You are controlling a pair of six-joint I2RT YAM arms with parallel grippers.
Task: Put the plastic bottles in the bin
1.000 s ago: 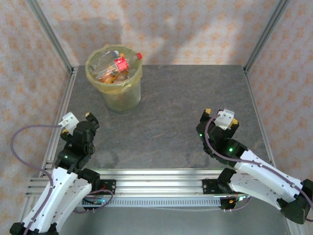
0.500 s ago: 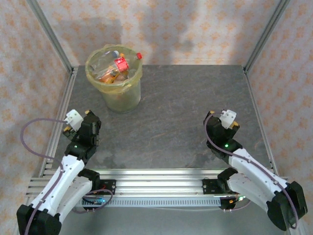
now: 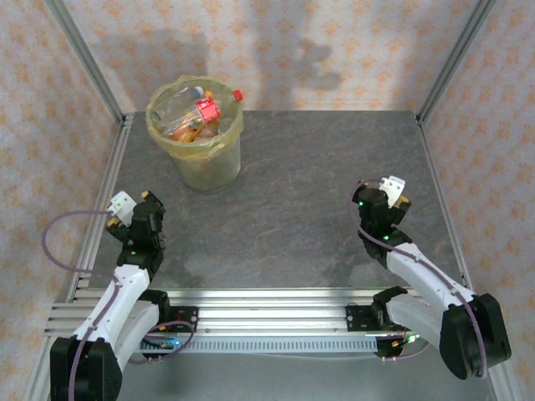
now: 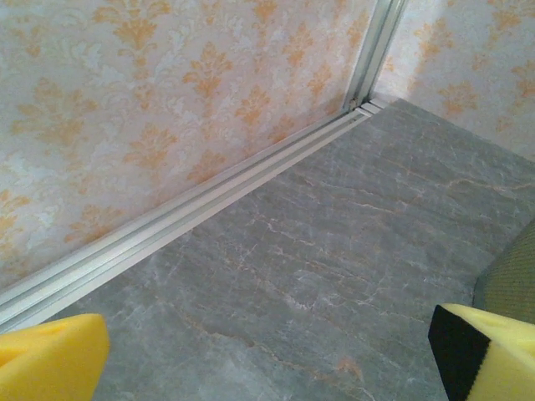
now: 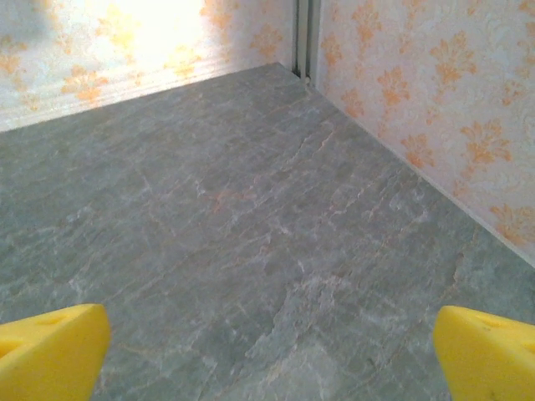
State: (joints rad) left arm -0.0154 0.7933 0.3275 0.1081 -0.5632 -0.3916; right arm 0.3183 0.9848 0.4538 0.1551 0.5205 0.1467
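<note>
Yellow-green plastic, lined with a translucent yellow bag: the bin [image 3: 201,167] stands at the far left of the grey table [image 3: 318,184]. The plastic bottles [image 3: 201,115] are heaped inside it up to the rim, with a red-capped, red-labelled one lying on top. Every bottle I can make out is in that heap; the stone surface between the arms carries none.

What has changed over the last second is the arms, not the load. The left hand [image 3: 138,205] has come down a little, still near the left rail. The right hand [image 3: 383,194] has come down likewise. Bin and bottles sit just as they did.

Both hands stand wide open and hold nothing. From the left wrist the yellow pads [image 4: 50,359] are spread to the picture's edges over bare table, and from the right wrist the pads [image 5: 50,347] look the same.

I take this as a lowering to rest: the task looks finished, with nothing left to fetch.
</note>
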